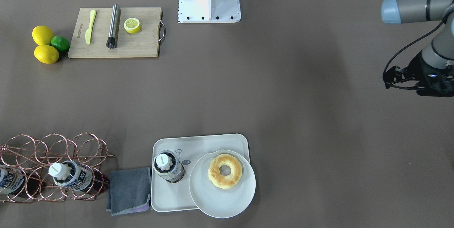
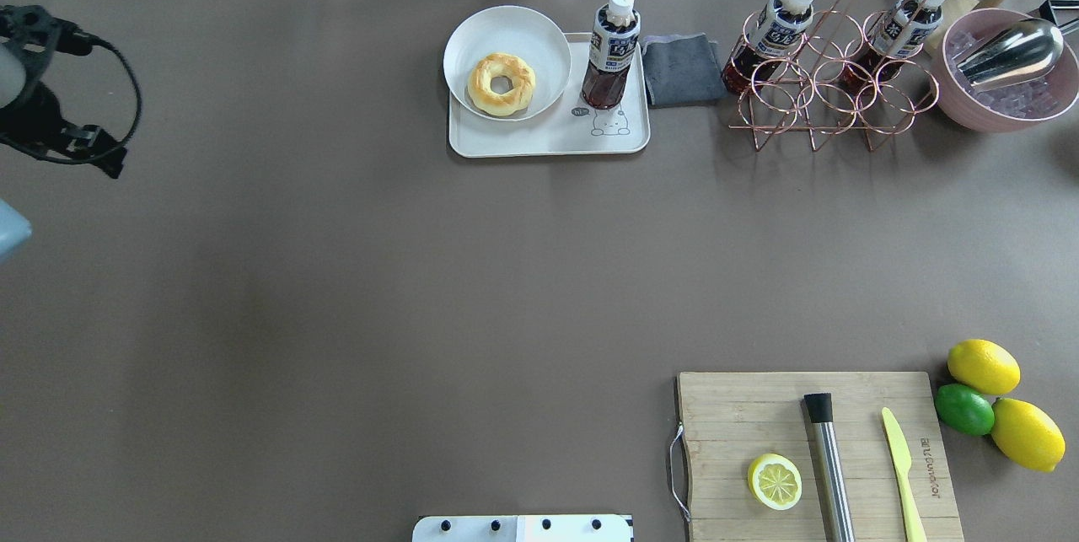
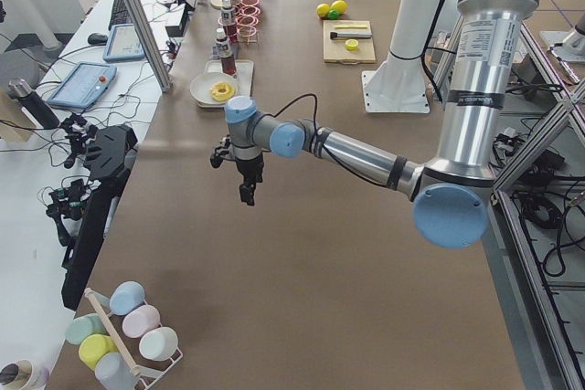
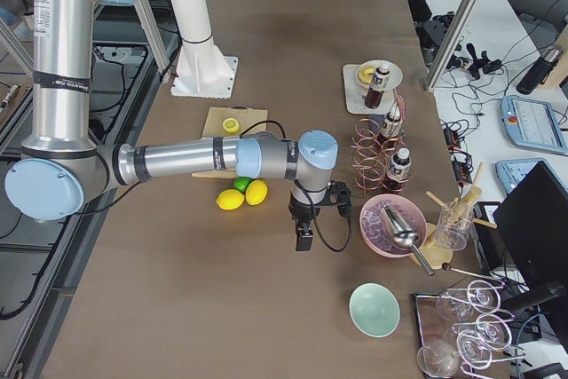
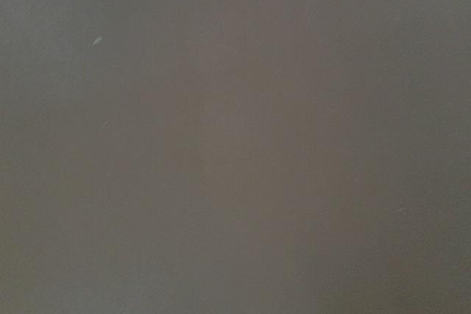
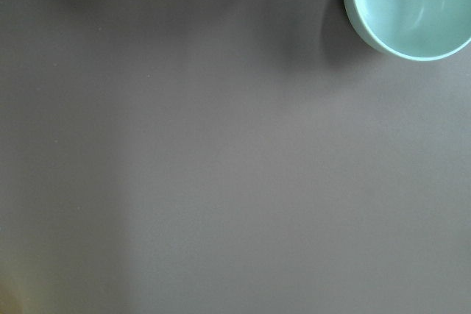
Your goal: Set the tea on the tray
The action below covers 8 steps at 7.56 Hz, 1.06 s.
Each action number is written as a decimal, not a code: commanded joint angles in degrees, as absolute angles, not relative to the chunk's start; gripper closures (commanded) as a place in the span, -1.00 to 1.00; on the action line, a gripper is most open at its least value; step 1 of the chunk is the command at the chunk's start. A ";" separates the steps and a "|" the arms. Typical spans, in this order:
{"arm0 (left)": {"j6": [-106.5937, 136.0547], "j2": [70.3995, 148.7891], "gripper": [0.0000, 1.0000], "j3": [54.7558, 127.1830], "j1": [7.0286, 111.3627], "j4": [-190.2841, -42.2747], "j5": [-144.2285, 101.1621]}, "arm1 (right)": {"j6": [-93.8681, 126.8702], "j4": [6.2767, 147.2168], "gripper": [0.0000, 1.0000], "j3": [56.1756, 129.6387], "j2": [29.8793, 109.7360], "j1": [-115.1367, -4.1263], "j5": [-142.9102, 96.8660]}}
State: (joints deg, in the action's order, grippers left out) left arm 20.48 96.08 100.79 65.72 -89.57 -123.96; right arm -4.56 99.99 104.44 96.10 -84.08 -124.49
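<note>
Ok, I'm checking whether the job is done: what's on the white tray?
The tea stands upright on the tray, beside a round plate holding a doughnut. The plate hides the tray surface under it.

Three tea bottles (image 2: 613,53), two lemons (image 2: 983,366), one lime (image 2: 964,409), one lemon half (image 2: 775,481), one tray (image 2: 539,137), one plate (image 2: 544,43), one doughnut (image 2: 482,87), one cloth (image 2: 681,70), one cutting board (image 2: 742,415), one knife (image 2: 902,474).

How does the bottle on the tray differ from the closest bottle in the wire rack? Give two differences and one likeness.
The tray bottle stands beside the plate; the rack bottle stands beside the cloth. The tray bottle rests on the white tray; the rack bottle sits in the copper rack. Both share white caps, printed labels and dark liquid.
</note>
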 commanded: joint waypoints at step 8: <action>-7.38 83.23 -0.95 94.83 87.28 -90.53 -133.33 | -4.57 99.67 -1.00 101.16 94.48 -84.11 -129.38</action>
State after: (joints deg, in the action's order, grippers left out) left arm -7.09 82.97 94.84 87.03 -90.43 -133.07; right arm -4.62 99.67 100.96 94.58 -84.11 -129.48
